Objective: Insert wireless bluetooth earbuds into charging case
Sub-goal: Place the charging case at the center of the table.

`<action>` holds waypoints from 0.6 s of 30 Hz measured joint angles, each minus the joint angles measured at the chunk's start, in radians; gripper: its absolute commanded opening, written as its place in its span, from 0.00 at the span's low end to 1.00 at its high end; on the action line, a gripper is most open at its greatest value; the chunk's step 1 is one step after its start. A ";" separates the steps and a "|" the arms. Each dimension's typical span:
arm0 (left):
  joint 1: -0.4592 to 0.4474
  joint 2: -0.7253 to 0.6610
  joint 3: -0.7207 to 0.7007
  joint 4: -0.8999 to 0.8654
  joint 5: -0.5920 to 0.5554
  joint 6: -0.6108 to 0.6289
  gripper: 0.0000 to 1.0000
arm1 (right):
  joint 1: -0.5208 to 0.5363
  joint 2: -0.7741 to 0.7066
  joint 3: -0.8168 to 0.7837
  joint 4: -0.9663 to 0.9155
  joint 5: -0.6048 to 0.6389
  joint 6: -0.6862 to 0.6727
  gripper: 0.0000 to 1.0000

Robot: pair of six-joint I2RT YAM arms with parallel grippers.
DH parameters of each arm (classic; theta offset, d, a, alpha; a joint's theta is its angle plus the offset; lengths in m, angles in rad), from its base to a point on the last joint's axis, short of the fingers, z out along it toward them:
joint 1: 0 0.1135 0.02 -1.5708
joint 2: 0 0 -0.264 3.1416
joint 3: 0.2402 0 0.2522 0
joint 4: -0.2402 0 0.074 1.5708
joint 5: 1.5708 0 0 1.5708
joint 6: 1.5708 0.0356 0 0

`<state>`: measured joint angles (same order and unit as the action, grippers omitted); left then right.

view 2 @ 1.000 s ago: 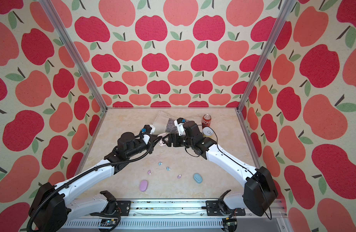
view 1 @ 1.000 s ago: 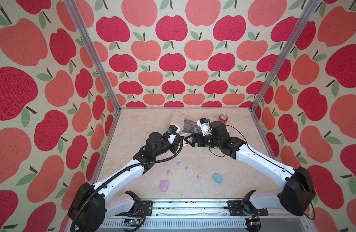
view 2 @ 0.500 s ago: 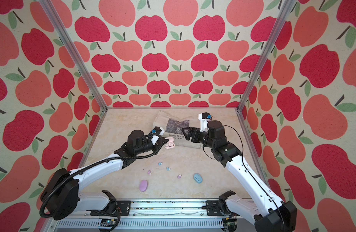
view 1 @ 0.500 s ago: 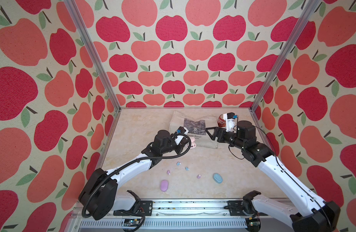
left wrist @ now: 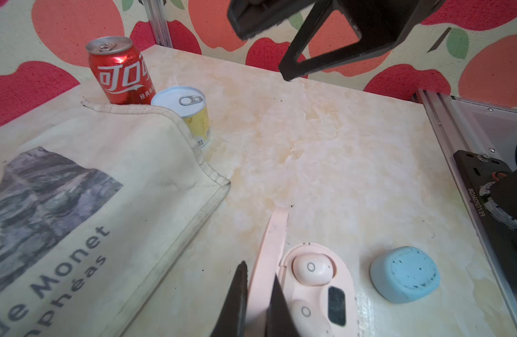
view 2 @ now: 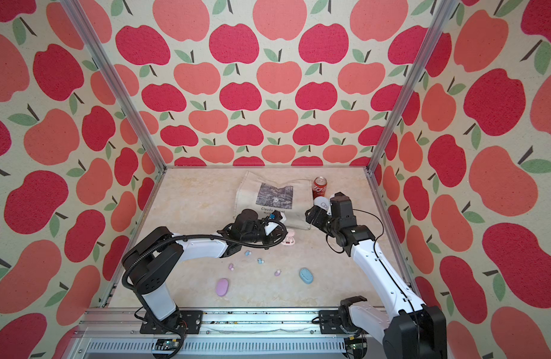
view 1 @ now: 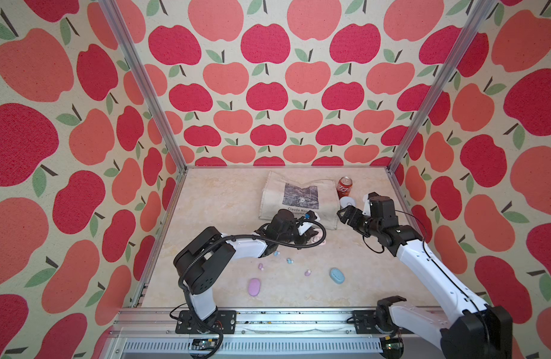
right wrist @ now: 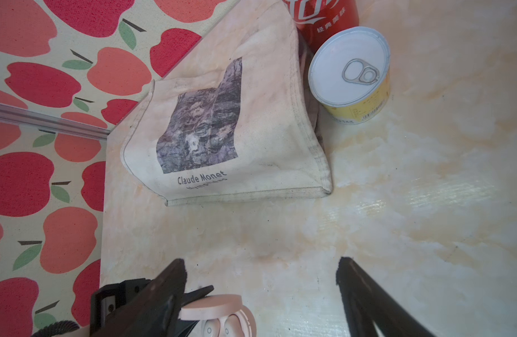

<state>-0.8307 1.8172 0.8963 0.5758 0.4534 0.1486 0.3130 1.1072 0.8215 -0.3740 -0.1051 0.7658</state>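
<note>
A second ago, both grippers nose to nose over the middle of the top views; now the right gripper [right wrist: 260,261] drawn off toward the right of centre, jaws wide apart and empty, close to the red can [view 1: 344,186] and the white-topped can [view 1: 348,203]. Left gripper [left wrist: 258,277] lower and near the centre of both top views, pinched together on the raised lid of the pink case [left wrist: 309,294], base held up clear of the table [view 1: 224,202]. Both pink earbuds [left wrist: 311,268] seated in their wells, so probably one set done, with only that lid left to shut. Count, from both top views: three cases, namely the pink one, a closed lilac case [view 1: 254,286] at lower centre and a closed blue case [view 1: 337,275] to its right. Six buds in all: two pink ones housed, two light blue earbuds [view 1: 276,253] and two lilac earbuds [view 1: 261,266] loose on the marble, below the left arm and above the closed cases. Also two cans and one tote bag [view 1: 274,199], all above centre
</note>
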 measured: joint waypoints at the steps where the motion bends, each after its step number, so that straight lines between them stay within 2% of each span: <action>1: -0.005 0.023 0.006 0.008 0.000 -0.001 0.00 | -0.002 0.010 -0.002 0.003 0.000 0.003 0.85; 5: -0.014 0.085 0.024 0.028 -0.005 0.000 0.00 | -0.015 0.046 -0.008 0.014 -0.001 0.012 0.85; 18: -0.014 0.148 0.027 0.065 -0.027 0.000 0.01 | -0.041 0.109 -0.030 0.039 -0.008 0.041 0.85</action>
<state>-0.8452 1.9648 0.9234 0.6407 0.4267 0.1490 0.2718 1.2163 0.7914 -0.3355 -0.1135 0.8066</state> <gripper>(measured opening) 0.103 0.848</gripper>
